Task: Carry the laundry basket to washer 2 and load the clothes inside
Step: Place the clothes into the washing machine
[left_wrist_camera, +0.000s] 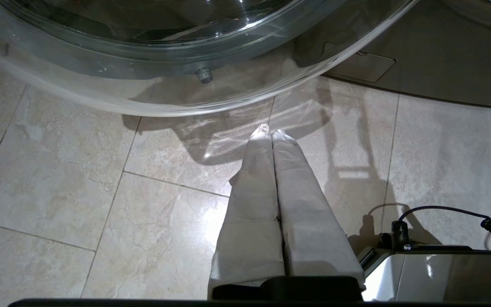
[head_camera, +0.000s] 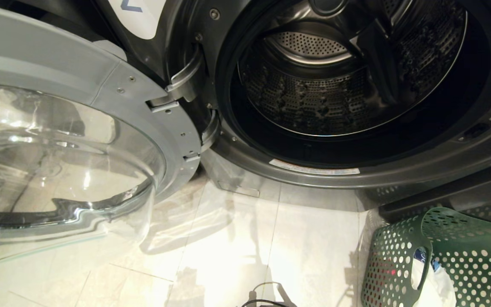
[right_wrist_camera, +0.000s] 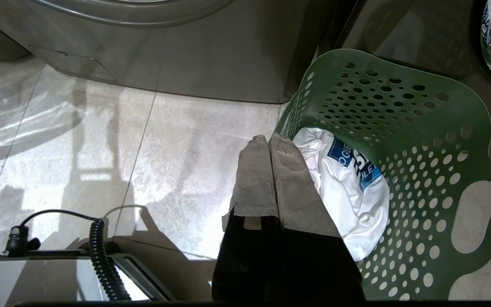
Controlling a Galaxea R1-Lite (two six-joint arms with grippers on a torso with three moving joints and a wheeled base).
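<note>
Nearest the head camera, at the left, hangs the open door (head_camera: 70, 140) of washer 2 (head_camera: 441, 170), its clear glass bowl bulging toward the viewer inside a grey ring. The door swings from two chrome hinges (head_camera: 183, 81) on the left edge of the machine's dark grey front. Above the hinges a corner of a white label (head_camera: 141, 15) with a blue mark shows, cut off by the edge of the view, so the numeral cannot be read whole.

Right of the door the round opening stands clear and the perforated steel drum (head_camera: 313, 89) lies in shadow; no garment can be made out inside it. A white sticker (head_camera: 313, 167) runs along the lower lip of the opening. Pale floor tiles (head_camera: 237, 243) spread below.

Low on the left side, the left gripper (left_wrist_camera: 271, 130) points at the floor just beneath the rim of the glass door, its two cloth-wrapped fingers (left_wrist_camera: 254, 179) pressed flat together with nothing between them.

Further right, the right gripper (right_wrist_camera: 270, 137) hangs over the near wall of the laundry basket (right_wrist_camera: 424, 128), fingers likewise closed against each other and empty. The green basket sits on the floor at the washer's lower right corner, beside the machine's base. Inside it lie the clothes (right_wrist_camera: 348, 187): a crumpled white garment with a blue printed patch is plain, and a reddish glow shows through the basket's holes in the head view.
</note>
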